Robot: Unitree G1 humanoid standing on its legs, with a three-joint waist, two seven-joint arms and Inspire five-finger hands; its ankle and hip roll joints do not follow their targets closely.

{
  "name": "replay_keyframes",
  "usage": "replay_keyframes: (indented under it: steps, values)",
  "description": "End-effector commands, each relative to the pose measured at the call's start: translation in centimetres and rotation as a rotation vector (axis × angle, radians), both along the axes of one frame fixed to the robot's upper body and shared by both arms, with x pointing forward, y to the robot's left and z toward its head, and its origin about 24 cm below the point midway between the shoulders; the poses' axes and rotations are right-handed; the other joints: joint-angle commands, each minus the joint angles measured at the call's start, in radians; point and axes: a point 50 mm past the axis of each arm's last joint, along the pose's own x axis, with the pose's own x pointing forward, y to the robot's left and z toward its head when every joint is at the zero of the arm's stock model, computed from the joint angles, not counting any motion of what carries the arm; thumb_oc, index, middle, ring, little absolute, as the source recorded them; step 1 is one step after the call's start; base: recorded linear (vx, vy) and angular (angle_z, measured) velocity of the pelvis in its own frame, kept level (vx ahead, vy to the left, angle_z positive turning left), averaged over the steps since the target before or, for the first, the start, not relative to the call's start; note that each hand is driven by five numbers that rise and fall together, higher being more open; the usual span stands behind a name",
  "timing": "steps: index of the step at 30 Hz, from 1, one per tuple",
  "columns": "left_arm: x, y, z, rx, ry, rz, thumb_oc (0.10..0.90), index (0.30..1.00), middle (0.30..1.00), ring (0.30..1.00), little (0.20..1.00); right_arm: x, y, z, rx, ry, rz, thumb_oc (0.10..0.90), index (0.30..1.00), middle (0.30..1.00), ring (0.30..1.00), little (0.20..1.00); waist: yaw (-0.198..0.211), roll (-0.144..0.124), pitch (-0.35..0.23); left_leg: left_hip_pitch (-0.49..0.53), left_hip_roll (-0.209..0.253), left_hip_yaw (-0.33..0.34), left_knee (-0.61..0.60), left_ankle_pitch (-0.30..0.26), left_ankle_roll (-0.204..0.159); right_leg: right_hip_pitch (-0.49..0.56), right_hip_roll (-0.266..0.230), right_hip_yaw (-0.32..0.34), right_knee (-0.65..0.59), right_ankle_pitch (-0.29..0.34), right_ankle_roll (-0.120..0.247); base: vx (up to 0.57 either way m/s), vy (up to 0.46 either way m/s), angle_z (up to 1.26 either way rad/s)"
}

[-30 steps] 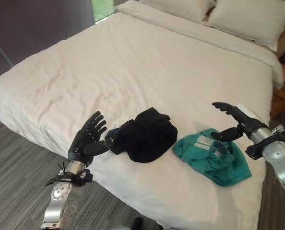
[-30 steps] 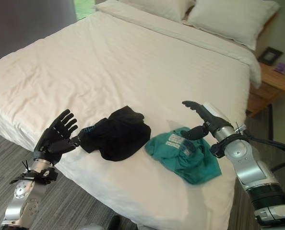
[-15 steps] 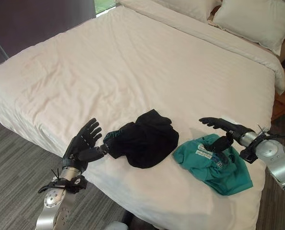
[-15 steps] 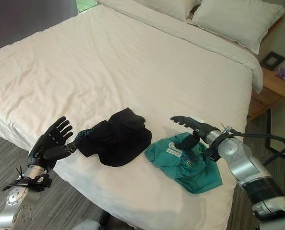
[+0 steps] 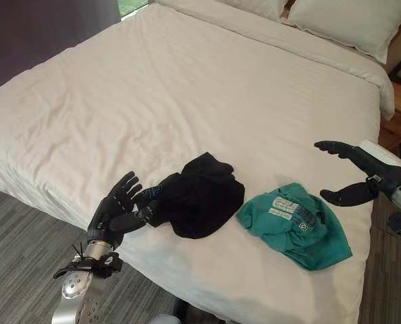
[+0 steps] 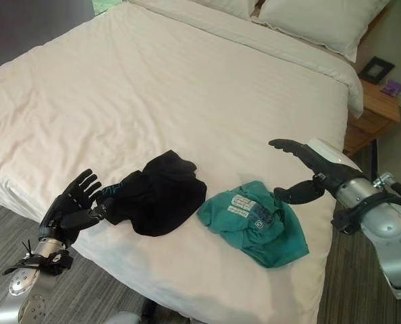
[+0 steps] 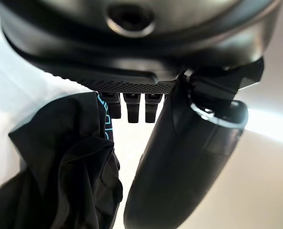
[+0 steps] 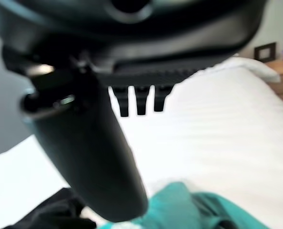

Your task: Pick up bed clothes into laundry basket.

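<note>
I see bare sheet between black garment (image 5: pixel 199 196) and teal garment (image 5: pixel 295 225), wide open bed (image 5: pixel 207 81) beyond, pillows (image 5: pixel 349 20) far back.

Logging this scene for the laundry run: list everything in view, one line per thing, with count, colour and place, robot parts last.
bed: one, white cover, fills most of the head views.
pillows: two, off-white, at the far end of the bed.
black garment: one, black with a teal trim, crumpled near the bed's front edge.
teal garment: one, teal with a pale print, right of the black one, apart from it.
nightstand: one, wooden, beside the bed on the right.
picture frame: one, dark, on the nightstand.
floor: grey, striped.
left hand: open, at the black garment's left edge.
right hand: open, just right of the teal garment.
</note>
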Motion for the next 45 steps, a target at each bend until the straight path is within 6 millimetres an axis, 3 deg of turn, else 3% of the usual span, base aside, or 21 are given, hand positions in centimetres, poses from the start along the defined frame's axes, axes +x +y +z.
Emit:
replay_keyframes:
  steps: [1, 12, 15, 16, 17, 18, 19, 20, 22, 23, 24, 25, 26, 27, 28, 30, 34, 37, 39, 41, 45]
  values:
    - [0.2, -0.1, 4.0, 0.057, -0.213, -0.043, 0.8, 0.9, 0.9, 0.9, 0.9, 0.2, -0.2, 5.2, -0.064, -0.165, 0.028, 0.8, 0.9, 0.9, 0.9, 0.9, 0.016, -0.012, -0.113, -0.025, 0.047, -0.031, 0.0, -0.012, -0.048, -0.018, 0.023, -0.009, 0.062, -0.049, 0.022, -0.01, 0.018, -0.13]
    - [0.6, -0.2, 3.9, 0.035, -0.219, -0.015, 0.8, 0.9, 0.9, 0.9, 0.9, 1.8, 1.3, -0.9, 0.153, -0.008, 0.073, 0.8, 0.9, 0.9, 0.9, 0.9, 0.038, -0.018, -0.1, -0.027, 0.046, -0.027, 0.0, -0.014, -0.042, -0.024, 0.02, -0.007, 0.066, -0.049, 0.022, 0.0, 0.005, -0.03]
    - [0.8, -0.5, 3.7, 0.034, -0.209, -0.016, 0.8, 0.9, 0.9, 0.9, 0.9, 3.4, 1.4, -5.8, 0.286, 0.073, 0.0, 0.8, 0.9, 0.9, 0.9, 0.9, 0.072, -0.011, -0.089, -0.028, 0.044, -0.035, 0.0, -0.02, -0.037, -0.019, 0.018, -0.016, 0.058, -0.053, 0.022, 0.0, -0.008, 0.02]
    - [0.8, -0.3, 3.7, 0.036, -0.211, -0.011, 0.8, 0.9, 0.9, 0.9, 0.9, 3.6, 1.5, -5.8, 0.287, 0.071, 0.005, 0.8, 0.9, 0.9, 0.9, 0.9, 0.069, -0.013, -0.087, -0.033, 0.043, -0.035, 0.0, -0.01, -0.039, -0.025, 0.018, -0.014, 0.06, -0.046, 0.022, 0.0, 0.0, 0.0]
    - [1.1, -0.4, 3.7, 0.048, -0.207, -0.006, 0.8, 0.9, 0.9, 0.9, 0.9, 4.1, 1.1, -10.6, 0.417, 0.184, -0.108, 0.8, 0.9, 0.9, 0.9, 0.9, 0.095, -0.008, -0.08, -0.032, 0.041, -0.044, 0.0, -0.016, -0.037, -0.017, 0.018, -0.023, 0.051, -0.051, 0.02, 0.0, 0.0, 0.0]
    - [1.0, -0.3, 3.7, 0.049, -0.208, -0.003, 0.8, 0.9, 0.9, 0.9, 0.9, 4.2, 1.2, -10.7, 0.417, 0.183, -0.104, 0.8, 0.9, 0.9, 0.9, 0.9, 0.092, -0.009, -0.079, -0.032, 0.041, -0.044, 0.0, -0.016, -0.037, -0.016, 0.017, -0.023, 0.05, -0.051, 0.02, 0.01, -0.041, 0.02]
    - [1.2, -0.3, 3.6, 0.044, -0.194, 0.003, 0.8, 0.9, 0.9, 0.9, 0.9, 4.6, 0.7, -13.9, 0.332, 0.27, -0.206, 0.8, 0.9, 0.9, 0.9, 0.9, 0.113, -0.003, -0.073, -0.039, 0.038, -0.053, 0.0, -0.013, -0.037, -0.016, 0.018, -0.028, 0.046, -0.049, 0.019, -0.01, -0.02, 0.08]
    - [1.2, -0.2, 3.7, 0.045, -0.195, 0.007, 0.8, 0.9, 0.9, 0.9, 0.9, 4.8, 0.9, -13.9, 0.332, 0.269, -0.201, 0.8, 0.9, 0.9, 0.9, 0.9, 0.109, -0.005, -0.072, -0.038, 0.038, -0.053, 0.0, -0.013, -0.037, -0.016, 0.018, -0.028, 0.046, -0.049, 0.019, -0.01, -0.023, 0.12]
    - [1.5, -0.2, 3.8, 0.015, -0.209, 0.017, 0.8, 0.9, 0.9, 0.9, 0.9, 2.2, -0.2, -21.4, 0.366, 0.473, -0.437, 0.8, 0.9, 0.9, 0.9, 0.9, 0.137, 0.011, -0.07, -0.046, 0.032, -0.073, 0.0, -0.006, -0.037, -0.012, 0.016, -0.04, 0.041, -0.051, 0.017, 0.01, -0.006, 0.1]
    - [1.4, -0.1, 3.9, 0.017, -0.21, 0.018, 0.8, 0.9, 0.9, 0.9, 0.9, 2.4, -0.1, -21.4, 0.367, 0.471, -0.434, 0.8, 0.9, 0.9, 0.9, 0.9, 0.134, 0.009, -0.069, -0.045, 0.032, -0.074, 0.0, -0.007, -0.037, -0.011, 0.016, -0.041, 0.04, -0.052, 0.017, 0.02, -0.009, 0.08]
    - [1.6, -0.1, 4.0, 0.017, -0.217, 0.021, 0.8, 0.9, 0.9, 0.9, 0.9, 0.9, -0.3, -23.6, 0.357, 0.551, -0.496, 0.8, 0.9, 0.9, 0.9, 0.9, 0.143, 0.012, -0.069, -0.047, 0.03, -0.083, 0.0, -0.005, -0.037, -0.008, 0.014, -0.046, 0.039, -0.054, 0.016, 0.04, -0.015, 0.11]
    - [1.8, 0.0, 4.6, 0.028, -0.244, 0.026, 0.8, 0.9, 0.9, 0.9, 0.9, -3.2, -0.3, -27.8, 0.301, 0.737, -0.6, 0.8, 0.9, 0.9, 0.9, 0.9, 0.162, 0.025, -0.07, -0.051, 0.025, -0.1, 0.0, -0.002, -0.038, -0.004, 0.008, -0.063, 0.04, -0.057, 0.017, 0.06, -0.016, 0.22]
    - [1.8, 0.1, 4.9, 0.033, -0.261, 0.024, 0.8, 0.9, 0.9, 0.9, 0.9, -5.1, 0.2, -29.4, 0.282, 0.831, -0.615, 0.53, 0.495, 0.495, 0.495, 0.495, 0.169, 0.029, -0.074, -0.052, 0.021, -0.111, 0.0, -0.001, -0.039, 0.002, 0.005, -0.076, 0.037, -0.061, 0.017, 0.05, -0.011, 0.39]
    - [1.8, 0.1, 4.9, 0.034, -0.26, 0.024, 0.8, 0.9, 0.9, 0.9, 0.9, -5.1, 0.3, -29.4, 0.282, 0.831, -0.614, 0.4, 0.3, 0.3, 0.3, 0.3, 0.166, 0.028, -0.074, -0.051, 0.02, -0.114, 0.0, -0.001, -0.039, 0.003, 0.005, -0.078, 0.037, -0.061, 0.017, 0.06, -0.01, 0.44]
    - [1.8, 0.2, 5.0, 0.062, -0.263, 0.015, 0.8, 0.9, 0.9, 0.9, 0.9, -8.8, 1.2, -31.6, 0.298, 0.958, -0.648, 0.4, 0.3, 0.3, 0.3, 0.3, 0.17, 0.032, -0.082, -0.05, 0.016, -0.127, 0.0, -0.001, -0.041, 0.011, 0.001, -0.094, 0.035, -0.067, 0.017, 0.07, -0.011, 0.35]
    - [1.9, 0.6, 6.1, 0.186, -0.282, -0.009, 0.8, 0.9, 0.9, 0.9, 0.9, -11.4, 1.9, -32.9, 0.346, 1.025, -0.699, 0.4, 0.3, 0.3, 0.3, 0.3, 0.166, 0.036, -0.092, -0.047, 0.014, -0.137, 0.0, -0.004, -0.043, 0.021, -0.002, -0.107, 0.033, -0.074, 0.017, 0.07, 0.0, 0.19]
    - [3.3, 1.1, 10.1, 0.434, -0.382, -0.064, 0.8, 0.9, 0.9, 0.9, 0.9, -13.4, 3.0, -33.9, 0.39, 1.071, -0.72, 0.4, 0.3, 0.3, 0.3, 0.3, 0.143, 0.05, -0.103, -0.045, 0.016, -0.14, 0.0, -0.009, -0.046, 0.024, -0.005, -0.113, 0.036, -0.08, 0.02, 0.02, 0.012, 0.24]
    - [5.0, -0.7, 14.0, 0.695, -0.488, -0.178, 0.8, 0.9, 0.9, 0.9, 0.9, -13.6, 4.6, -34.4, 0.428, 1.092, -0.68, 0.4, 0.3, 0.3, 0.3, 0.3, 0.112, 0.057, -0.107, -0.04, 0.02, -0.134, 0.0, -0.012, -0.049, 0.023, -0.002, -0.108, 0.039, -0.082, 0.022, 0.0, -0.001, 0.18]
    - [5.4, -2.1, 15.5, 0.81, -0.536, -0.263, 0.8, 0.9, 0.9, 0.9, 0.9, -13.4, 5.1, -34.4, 0.447, 1.092, -0.657, 0.4, 0.3, 0.3, 0.3, 0.3, 0.096, 0.058, -0.111, -0.039, 0.023, -0.128, 0.0, -0.014, -0.05, 0.022, -0.001, -0.103, 0.039, -0.082, 0.023, -0.01, -0.003, 0.02]
    - [5.5, -2.5, 15.9, 0.838, -0.553, -0.282, 0.8, 0.9, 0.9, 0.9, 0.9, -13.3, 5.3, -34.4, 0.455, 1.09, -0.648, 0.4, 0.3, 0.3, 0.3, 0.3, 0.093, 0.056, -0.112, -0.037, 0.024, -0.124, 0.0, -0.016, -0.05, 0.022, 0.0, -0.099, 0.039, -0.083, 0.024, -0.01, 0.0, -0.07]
    - [6.5, -5.6, 17.3, 1.052, -0.612, -0.42, 0.8, 0.9, 0.9, 0.9, 0.9, -12.7, 5.9, -34.3, 0.45, 1.081, -0.592, 0.4, 0.3, 0.3, 0.3, 0.3, 0.062, 0.056, -0.115, -0.03, 0.031, -0.108, 0.0, -0.022, -0.05, 0.023, 0.002, -0.085, 0.039, -0.082, 0.026, -0.01, -0.006, -0.09]
